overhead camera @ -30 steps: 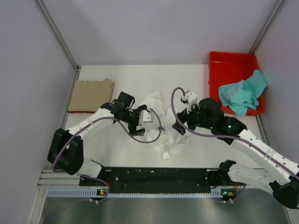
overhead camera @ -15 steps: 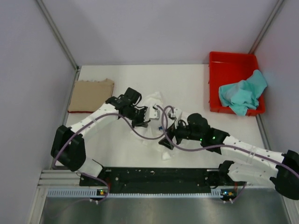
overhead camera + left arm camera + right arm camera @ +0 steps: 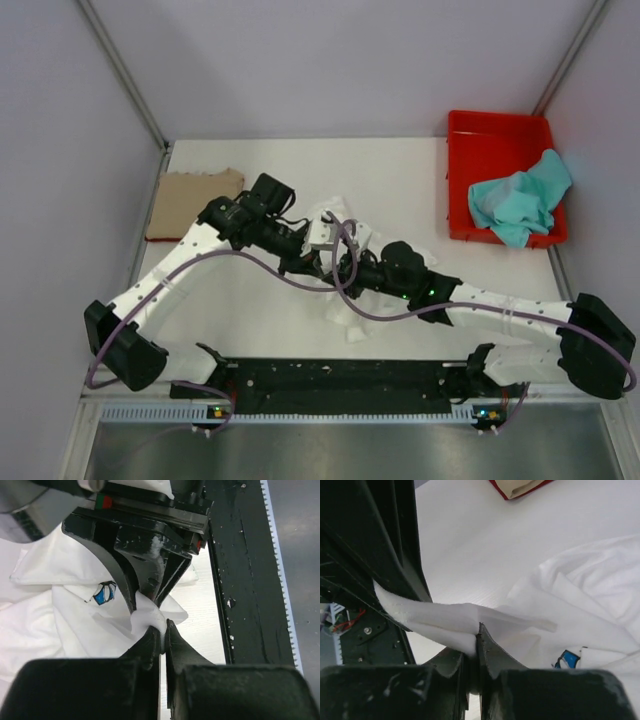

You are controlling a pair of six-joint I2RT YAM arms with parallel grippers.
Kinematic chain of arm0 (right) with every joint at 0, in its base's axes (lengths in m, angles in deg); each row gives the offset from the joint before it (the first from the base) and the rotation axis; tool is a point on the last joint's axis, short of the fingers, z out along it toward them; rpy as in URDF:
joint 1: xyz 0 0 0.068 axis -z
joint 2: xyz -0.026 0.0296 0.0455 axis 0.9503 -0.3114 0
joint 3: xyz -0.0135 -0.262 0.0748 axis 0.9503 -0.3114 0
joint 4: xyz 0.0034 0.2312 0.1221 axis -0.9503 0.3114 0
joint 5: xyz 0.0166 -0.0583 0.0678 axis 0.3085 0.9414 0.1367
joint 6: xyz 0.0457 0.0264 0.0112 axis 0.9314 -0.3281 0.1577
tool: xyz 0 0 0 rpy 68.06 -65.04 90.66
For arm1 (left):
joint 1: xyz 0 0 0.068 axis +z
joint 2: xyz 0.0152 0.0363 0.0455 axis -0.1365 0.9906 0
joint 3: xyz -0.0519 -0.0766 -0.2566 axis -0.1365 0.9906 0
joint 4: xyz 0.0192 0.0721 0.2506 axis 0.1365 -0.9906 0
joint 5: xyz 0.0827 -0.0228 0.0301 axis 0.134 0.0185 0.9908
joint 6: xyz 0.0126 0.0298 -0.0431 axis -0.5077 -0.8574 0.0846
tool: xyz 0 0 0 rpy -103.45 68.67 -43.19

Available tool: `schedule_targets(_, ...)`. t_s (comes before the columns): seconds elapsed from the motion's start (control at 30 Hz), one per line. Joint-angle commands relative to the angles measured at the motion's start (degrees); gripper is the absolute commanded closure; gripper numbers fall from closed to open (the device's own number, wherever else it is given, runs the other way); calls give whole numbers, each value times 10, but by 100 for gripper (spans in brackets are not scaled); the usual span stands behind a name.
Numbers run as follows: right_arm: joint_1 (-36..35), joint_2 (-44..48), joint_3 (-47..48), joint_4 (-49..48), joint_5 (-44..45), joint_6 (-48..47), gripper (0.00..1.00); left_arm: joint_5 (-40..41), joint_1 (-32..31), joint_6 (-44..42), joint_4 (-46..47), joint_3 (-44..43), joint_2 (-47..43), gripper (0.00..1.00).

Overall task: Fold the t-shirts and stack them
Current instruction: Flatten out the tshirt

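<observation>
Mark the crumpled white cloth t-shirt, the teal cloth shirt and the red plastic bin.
crumpled white cloth t-shirt (image 3: 55,625): left wrist view, cloth left of the blue print.
teal cloth shirt (image 3: 515,200): top external view, middle of bunch.
red plastic bin (image 3: 490,150): top external view, bare floor.

Overhead view. A white table (image 3: 300,170) fills the centre of the frame, enclosed by pale lilac walls (image 3: 340,60) at top, left and right. Aluminium struts (image 3: 122,72) run diagonally from both upper corners. A black base plate (image 3: 340,375) and a grey metal surface (image 3: 340,450) span the bottom edge. Lighting is even and diffuse.
</observation>
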Motion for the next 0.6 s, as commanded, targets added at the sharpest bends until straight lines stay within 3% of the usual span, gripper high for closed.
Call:
schedule_targets(0.0,1,20,24,-24,42,6,100,-48,-3,-1,-33,-44,-1,100)
schedule_targets(0.03,3,36,19,-13,51,6,100,-29,-2,20,-16,-44,-1,90)
schedule_targets(0.1,24,73,13,31,64,4,100,33,2,66,29,-42,-3,2)
schedule_targets(0.17,68,123,4,87,53,8,100,85,17,85,70,-33,-4,1)
schedule_targets(0.33,178,268,-12,222,-44,-27,100,117,61,56,150,26,15,1)
schedule_targets(0.47,197,318,9,295,7,-36,100,241,45,20,318,128,61,1)
schedule_targets(0.57,206,321,47,325,38,-47,100,259,39,-4,368,134,125,1)
